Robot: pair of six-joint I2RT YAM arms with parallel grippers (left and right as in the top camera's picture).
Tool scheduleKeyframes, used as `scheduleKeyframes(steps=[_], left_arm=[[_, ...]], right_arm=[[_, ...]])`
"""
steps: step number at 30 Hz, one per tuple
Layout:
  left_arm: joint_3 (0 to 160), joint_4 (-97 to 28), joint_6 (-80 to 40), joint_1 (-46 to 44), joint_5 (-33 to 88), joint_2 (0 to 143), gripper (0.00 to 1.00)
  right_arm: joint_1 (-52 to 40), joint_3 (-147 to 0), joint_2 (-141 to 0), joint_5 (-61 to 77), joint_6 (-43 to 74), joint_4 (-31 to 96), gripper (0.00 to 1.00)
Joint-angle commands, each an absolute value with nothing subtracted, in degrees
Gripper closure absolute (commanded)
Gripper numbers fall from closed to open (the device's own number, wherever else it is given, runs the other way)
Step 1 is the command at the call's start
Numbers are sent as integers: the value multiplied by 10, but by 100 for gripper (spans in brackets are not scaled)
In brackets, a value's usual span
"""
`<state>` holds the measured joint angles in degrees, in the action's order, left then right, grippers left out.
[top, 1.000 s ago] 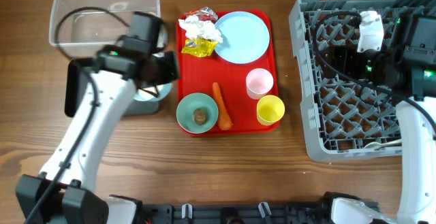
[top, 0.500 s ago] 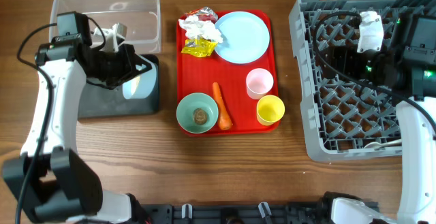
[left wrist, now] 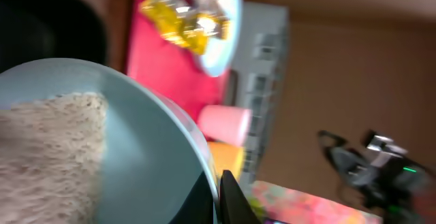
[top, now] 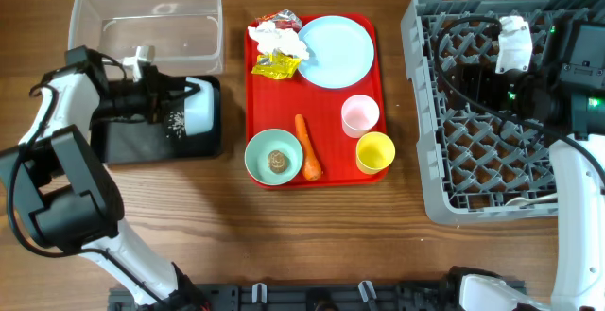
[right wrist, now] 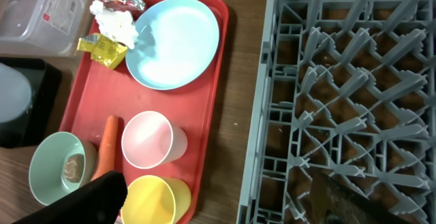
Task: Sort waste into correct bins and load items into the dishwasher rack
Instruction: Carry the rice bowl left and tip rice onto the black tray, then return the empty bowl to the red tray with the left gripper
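Observation:
My left gripper (top: 178, 104) is shut on the rim of a light-blue bowl (top: 198, 108), which is tipped on its side over the black tray (top: 142, 139). In the left wrist view the fingers (left wrist: 231, 200) pinch the rim and white rice (left wrist: 48, 156) lies inside the bowl. On the red tray (top: 326, 98) sit a blue plate (top: 336, 51), tissue (top: 274, 37), wrappers (top: 276, 63), a carrot (top: 307, 146), a pink cup (top: 359, 114), a yellow cup (top: 375, 152) and a bowl with a brown lump (top: 274, 158). My right gripper (right wrist: 218, 203) hangs open over the rack's (top: 492, 150) left edge.
The clear tub (top: 146, 23) stands behind the black tray at the far left. The grey rack fills the right side, its pegs (right wrist: 354, 81) upright. Bare wooden table (top: 312, 235) runs along the front.
My left arm has swung back to the left, and the bowl in its grip has turned onto its side over the black tray. The right arm has not moved.

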<state>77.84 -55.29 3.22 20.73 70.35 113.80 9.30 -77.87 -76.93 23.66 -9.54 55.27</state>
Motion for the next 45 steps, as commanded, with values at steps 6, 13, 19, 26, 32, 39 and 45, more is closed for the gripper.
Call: scheduleKeyframes(steps=[6, 13, 19, 26, 32, 39, 45], left_arm=[[776, -580, 47, 234, 840, 1140, 96], [776, -602, 47, 259, 881, 1140, 96], [776, -612, 48, 264, 894, 1140, 96], [776, -612, 47, 264, 903, 1140, 96], [776, -618, 48, 264, 903, 1140, 96], [776, -618, 74, 257, 900, 1136, 96], [811, -615, 117, 184, 806, 1014, 96]], right_arm=[[91, -779, -775, 226, -105, 554, 11], [91, -779, -775, 226, -105, 554, 11], [91, -779, -775, 226, -105, 554, 11], [91, -779, -775, 226, -105, 554, 11], [91, -779, -775, 226, -105, 554, 11], [91, -779, -775, 226, -105, 553, 11], [91, -779, -775, 226, -104, 552, 11]])
